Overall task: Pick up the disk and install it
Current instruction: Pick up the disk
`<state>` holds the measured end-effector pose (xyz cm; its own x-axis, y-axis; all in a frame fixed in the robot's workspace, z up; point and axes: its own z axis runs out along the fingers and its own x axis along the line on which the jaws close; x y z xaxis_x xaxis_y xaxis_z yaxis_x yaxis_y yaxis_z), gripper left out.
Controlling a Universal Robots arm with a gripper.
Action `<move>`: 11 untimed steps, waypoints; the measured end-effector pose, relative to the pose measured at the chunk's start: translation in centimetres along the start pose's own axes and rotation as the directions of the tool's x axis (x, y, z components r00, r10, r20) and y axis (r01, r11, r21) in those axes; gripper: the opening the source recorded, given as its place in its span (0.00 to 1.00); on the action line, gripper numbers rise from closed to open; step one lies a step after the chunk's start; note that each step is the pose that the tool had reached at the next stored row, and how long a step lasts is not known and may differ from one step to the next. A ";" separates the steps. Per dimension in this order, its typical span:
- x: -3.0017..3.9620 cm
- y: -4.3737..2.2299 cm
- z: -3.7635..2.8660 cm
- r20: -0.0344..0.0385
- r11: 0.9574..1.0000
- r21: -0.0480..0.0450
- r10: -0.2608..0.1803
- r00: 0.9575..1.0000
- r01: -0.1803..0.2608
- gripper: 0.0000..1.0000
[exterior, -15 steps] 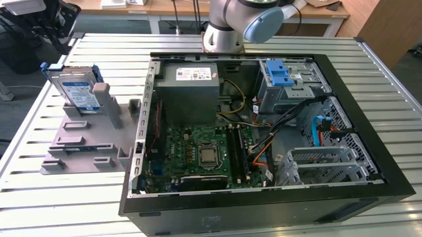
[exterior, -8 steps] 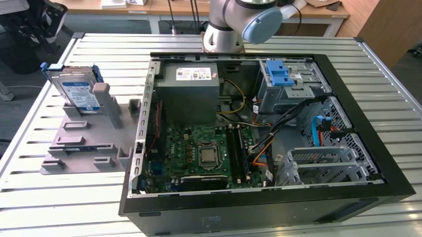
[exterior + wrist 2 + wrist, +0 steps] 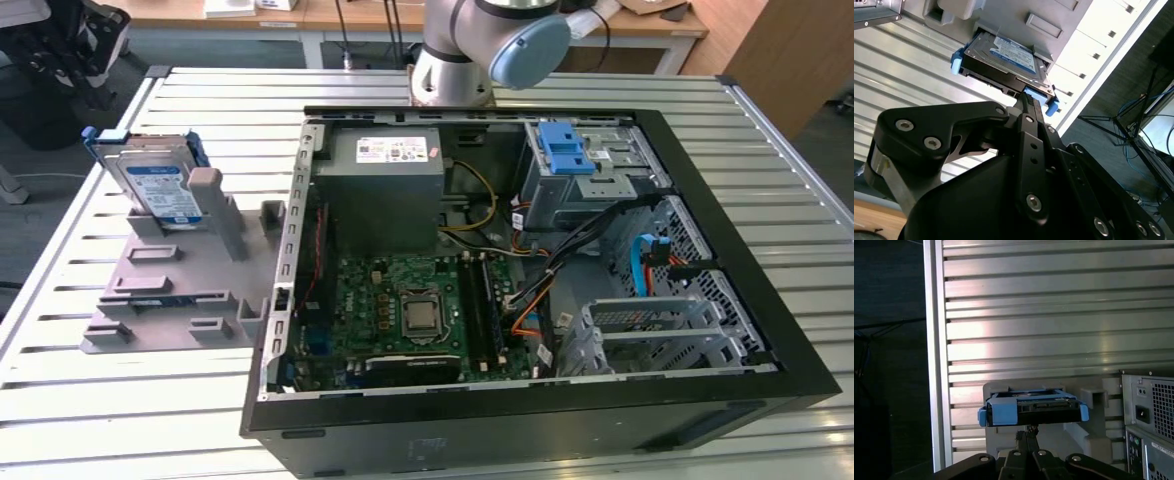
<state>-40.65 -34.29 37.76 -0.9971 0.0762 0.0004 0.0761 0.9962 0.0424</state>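
Exterior view: slatted aluminium table w/ an open black PC case lying on its side, mobo facing up. Inside at the far end is a grey PSU w/ a white sticker. Beside it, toward the exterior view's right, is a silver drive cage w/ a blue latch. On the exterior view's left of the case sits a grey plastic fixture. The disk stands in its far slot, leaning back, w/ a blue carrier round it, apart from the case. Robot arm rises behind the case at the table's far side.

Second wrist view: gripper in the foreground, black fingers brought together, nothing btw them. Beyond the tips the disk sits in the fixture, blue-and-white label showing, not gripped.

First wrist view: gripper again closed up on empty air, tips lined up w/ the middle of the disk's near edge. Carrier tabs show at both ends. The fixture holds it on the table slats; the PC case's rear is near, to one side.
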 end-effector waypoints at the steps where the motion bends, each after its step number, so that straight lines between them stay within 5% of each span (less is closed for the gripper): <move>1: 0.00 0.00 0.00 0.000 1.000 0.000 0.000 1.000 0.000 0.11; 11: 0.01 0.00 0.00 0.000 1.000 0.000 -0.002 1.000 0.002 0.11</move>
<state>-40.66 -34.29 37.76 -0.9973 0.0738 0.0004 0.0738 0.9964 0.0423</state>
